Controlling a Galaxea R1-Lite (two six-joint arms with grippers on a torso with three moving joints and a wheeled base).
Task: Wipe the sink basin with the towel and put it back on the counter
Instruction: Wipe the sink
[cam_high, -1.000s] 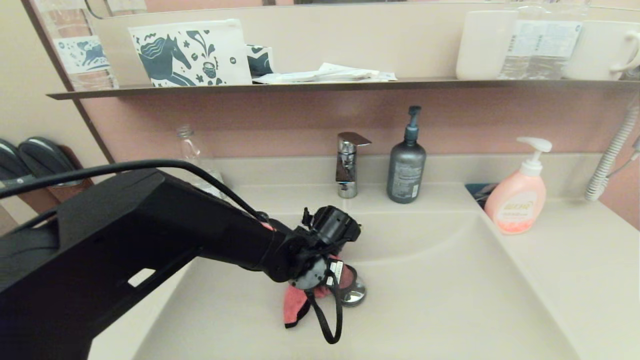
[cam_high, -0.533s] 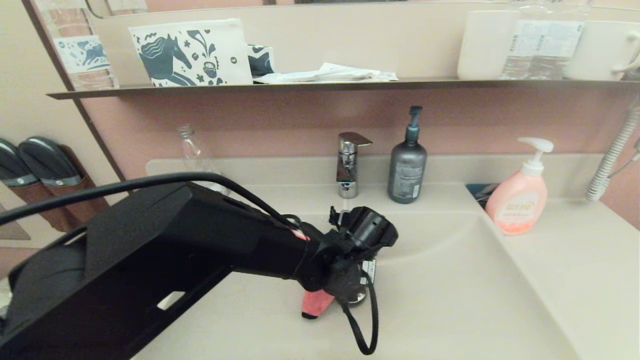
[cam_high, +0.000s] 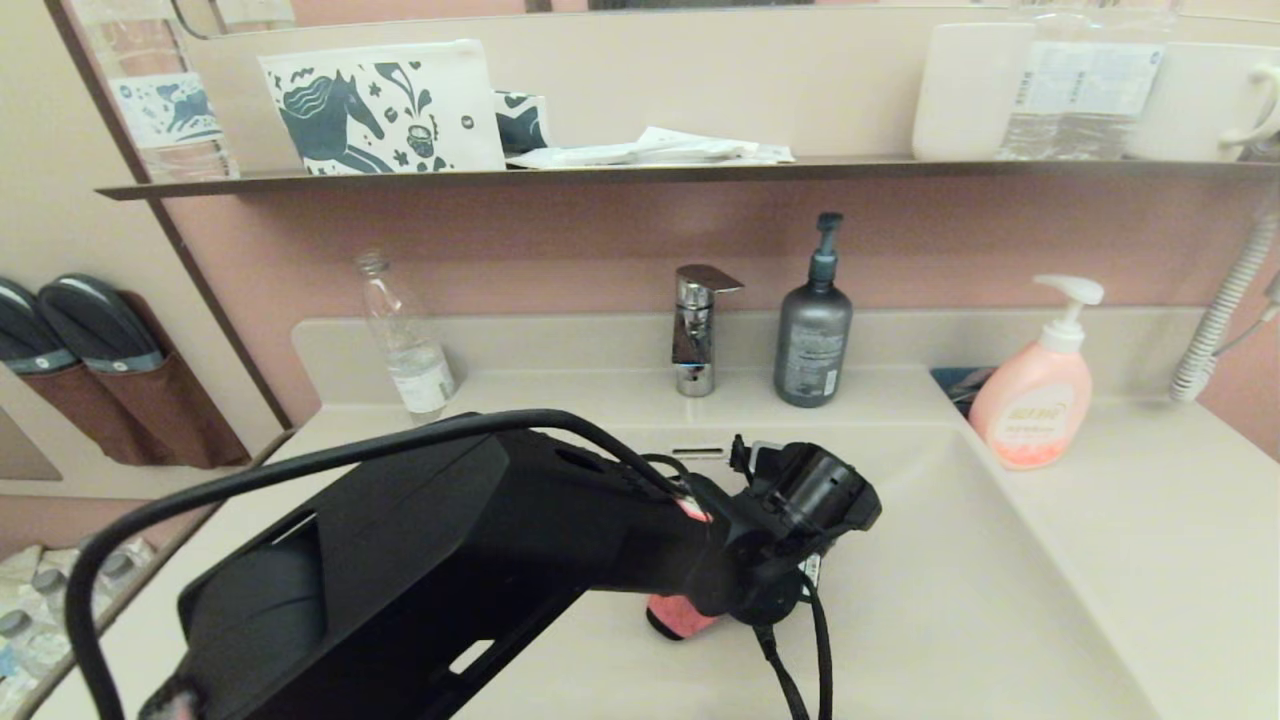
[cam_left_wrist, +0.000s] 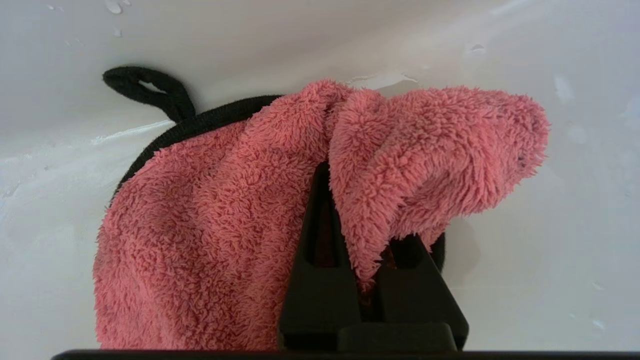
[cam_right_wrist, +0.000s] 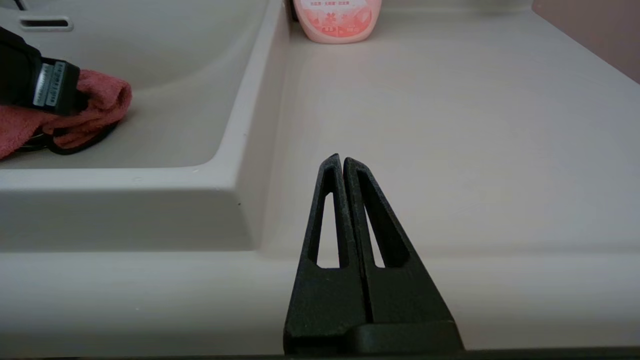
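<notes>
Pressing towel (cam_left_wrist: 225, 225) against sink basin (cam_high: 950, 600) floor at frame centre, left gripper (cam_left_wrist: 350, 200) clamped on it; right gripper (cam_right_wrist: 342, 165) closed, parked over counter (cam_right_wrist: 450, 125).

Beige surface (cam_high: 1150, 520) around the sink basin (cam_high: 950, 620): clear bottle (cam_high: 405, 340) back left, chrome faucet (cam_high: 695, 330) and grey pump bottle (cam_high: 813, 330) behind, pink soap dispenser (cam_high: 1040, 390) right (all upright); towel (cam_high: 680, 615) down in the basin.

The left arm reaches forward and down, its left gripper (cam_left_wrist: 350, 210) pinched tight on the towel (cam_left_wrist: 225, 225). The right gripper (cam_right_wrist: 342, 165) sits parked, fingers (cam_right_wrist: 327, 210) pressed together.
</notes>
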